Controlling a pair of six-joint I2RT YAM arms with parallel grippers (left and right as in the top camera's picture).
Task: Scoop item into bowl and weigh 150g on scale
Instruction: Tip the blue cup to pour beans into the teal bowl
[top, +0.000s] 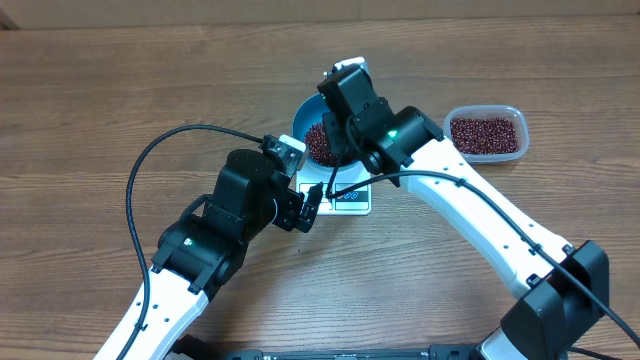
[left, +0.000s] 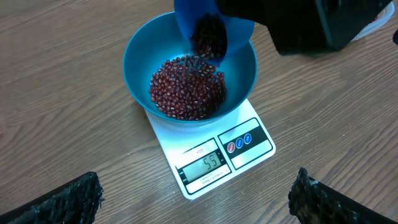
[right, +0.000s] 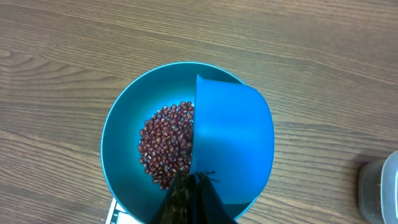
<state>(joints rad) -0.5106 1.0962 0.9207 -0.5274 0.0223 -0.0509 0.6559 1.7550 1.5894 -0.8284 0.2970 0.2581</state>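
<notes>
Mid-pour, I'd say: the right pincer (right: 191, 193) is pinched shut on the blue scoop (left: 214, 31), tipped over the bowl (left: 134, 68) at upper middle, beans (left: 186, 90) heaped inside. The bowl sits on the scale (left: 211, 155), which reads 55 — well short. The left pincer (top: 303, 207) is spread wide and empty. Next is probably more scoops from the tub (top: 487, 135) at upper right — smaller ones near the target.

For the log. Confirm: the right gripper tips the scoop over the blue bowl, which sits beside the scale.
The blue bowl sits on the scale, not beside it, as the left wrist view shows. The right gripper does tip the scoop over it.
</notes>
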